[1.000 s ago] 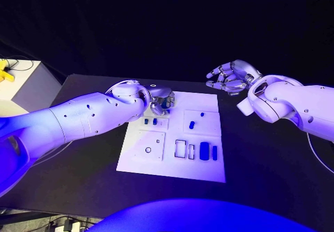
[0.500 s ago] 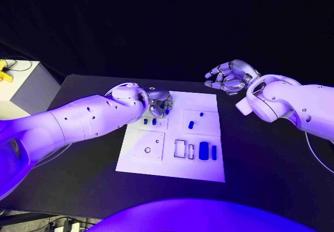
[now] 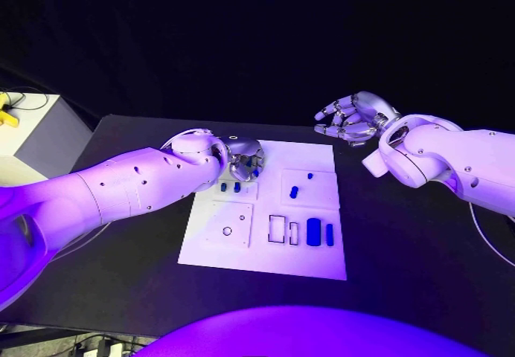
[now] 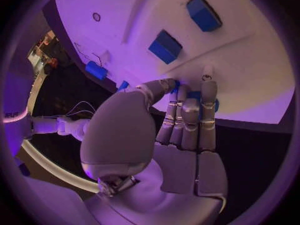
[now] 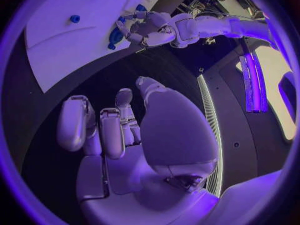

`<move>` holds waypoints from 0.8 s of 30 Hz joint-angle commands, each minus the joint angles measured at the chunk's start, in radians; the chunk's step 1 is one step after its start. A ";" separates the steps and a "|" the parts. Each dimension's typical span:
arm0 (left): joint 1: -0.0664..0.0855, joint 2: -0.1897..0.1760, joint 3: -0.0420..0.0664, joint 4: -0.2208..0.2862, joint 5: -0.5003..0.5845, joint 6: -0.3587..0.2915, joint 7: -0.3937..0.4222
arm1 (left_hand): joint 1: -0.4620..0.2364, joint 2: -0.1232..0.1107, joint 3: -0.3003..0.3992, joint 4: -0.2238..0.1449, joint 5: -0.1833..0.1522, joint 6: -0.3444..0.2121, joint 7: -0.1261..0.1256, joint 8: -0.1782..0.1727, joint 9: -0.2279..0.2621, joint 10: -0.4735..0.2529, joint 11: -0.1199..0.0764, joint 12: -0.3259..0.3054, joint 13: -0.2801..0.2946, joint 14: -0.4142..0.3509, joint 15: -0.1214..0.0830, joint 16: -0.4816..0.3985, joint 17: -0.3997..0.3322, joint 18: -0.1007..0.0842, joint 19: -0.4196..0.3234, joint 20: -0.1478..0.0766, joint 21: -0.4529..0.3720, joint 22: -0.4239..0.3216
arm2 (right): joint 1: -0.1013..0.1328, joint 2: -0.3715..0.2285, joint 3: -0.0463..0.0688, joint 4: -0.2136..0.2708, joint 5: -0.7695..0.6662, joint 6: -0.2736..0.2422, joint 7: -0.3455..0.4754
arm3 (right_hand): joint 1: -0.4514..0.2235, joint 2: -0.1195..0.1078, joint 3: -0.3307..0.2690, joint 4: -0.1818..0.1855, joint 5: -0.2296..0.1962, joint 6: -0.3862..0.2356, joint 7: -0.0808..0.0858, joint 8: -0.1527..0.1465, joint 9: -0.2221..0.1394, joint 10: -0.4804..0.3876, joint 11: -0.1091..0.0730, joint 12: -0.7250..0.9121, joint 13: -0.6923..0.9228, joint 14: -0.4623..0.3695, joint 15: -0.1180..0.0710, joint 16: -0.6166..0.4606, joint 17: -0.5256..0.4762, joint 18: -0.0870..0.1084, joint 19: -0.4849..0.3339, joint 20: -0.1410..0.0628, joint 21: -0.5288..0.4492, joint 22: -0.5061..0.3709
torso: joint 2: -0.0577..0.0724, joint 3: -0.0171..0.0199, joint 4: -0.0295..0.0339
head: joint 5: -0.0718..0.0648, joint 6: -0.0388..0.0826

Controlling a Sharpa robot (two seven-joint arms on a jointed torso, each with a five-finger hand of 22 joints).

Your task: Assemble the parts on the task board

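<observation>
The task board (image 3: 269,245) lies flat in the middle of the black table (image 3: 129,275), and everything here is placed from it. On its near half sit a large blue part (image 3: 313,231) and a slimmer blue part (image 3: 330,234) side by side toward the board's right edge, beside two outlined slots. Further up the board a small blue part (image 3: 293,192) stands in the right-hand panel, and two short blue parts (image 3: 230,187) stand in the left-hand panel. At the board's far left corner the left hand (image 3: 242,158) hangs over the surface, fingers (image 4: 187,116) drawn together and closing around a blue part (image 4: 196,96) just above the white plate. Beyond the board's far right corner, off its edge, the right hand (image 3: 350,117) hovers with fingers loosely curled apart, grasping nothing.
</observation>
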 commanded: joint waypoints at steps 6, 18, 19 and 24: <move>-0.002 -0.001 0.000 0.004 0.022 0.000 0.027 | -0.009 0.029 -0.002 -0.005 -0.007 0.057 -0.008 -0.012 0.006 0.061 -0.011 -0.045 -0.017 0.034 -0.008 0.023 0.028 0.001 0.022 -0.010 0.021 0.029 | 0.000 0.002 0.000 0.000 -0.004 0.007 0.011 | -0.009 -0.003 0.003 0.000 0.005 -0.001 0.006 0.005 0.002 -0.001 -0.001 -0.004 -0.001 0.024 -0.009 -0.005 0.016 0.014 -0.009 0.000 -0.003 0.001 | -0.001 0.0006 0.0011 | 0.001 0.000; -0.005 -0.034 0.005 0.036 0.049 -0.075 0.040 | 0.002 0.042 -0.002 -0.028 -0.004 0.105 -0.012 -0.040 0.019 0.138 -0.017 -0.131 -0.040 0.076 -0.015 0.041 0.067 -0.006 0.048 -0.018 0.043 0.062 | -0.001 0.005 0.000 -0.006 -0.004 0.009 0.012 | -0.011 -0.003 0.005 0.000 0.006 0.000 0.005 0.007 0.002 0.001 -0.002 -0.006 -0.004 0.024 -0.009 -0.006 0.015 0.014 -0.008 0.000 -0.004 0.000 | -0.001 0.0000 0.0003 | 0.003 0.000; -0.005 -0.040 0.007 0.042 0.053 -0.079 0.041 | 0.003 0.039 0.000 -0.033 -0.004 0.103 -0.008 -0.049 0.018 0.136 -0.013 -0.144 -0.043 0.074 -0.012 0.039 0.064 -0.005 0.045 -0.019 0.043 0.060 | -0.001 0.005 0.000 -0.007 -0.004 0.009 0.012 | -0.011 -0.003 0.005 0.000 0.006 0.000 0.005 0.007 0.002 0.001 -0.002 -0.006 -0.004 0.024 -0.009 -0.006 0.015 0.014 -0.008 0.000 -0.004 0.000 | -0.001 -0.0001 0.0003 | 0.003 0.000; -0.006 -0.071 0.022 0.080 0.075 -0.091 0.040 | 0.004 0.038 0.001 -0.035 -0.004 0.106 -0.006 -0.053 0.019 0.141 -0.011 -0.153 -0.045 0.078 -0.010 0.042 0.070 -0.006 0.044 -0.018 0.045 0.062 | -0.003 0.006 0.000 -0.009 -0.004 0.010 0.012 | -0.011 -0.003 0.005 0.000 0.006 0.000 0.005 0.007 0.002 0.001 -0.002 -0.006 -0.004 0.024 -0.009 -0.006 0.015 0.014 -0.008 0.000 -0.004 0.000 | -0.003 -0.0006 0.0019 | 0.003 0.000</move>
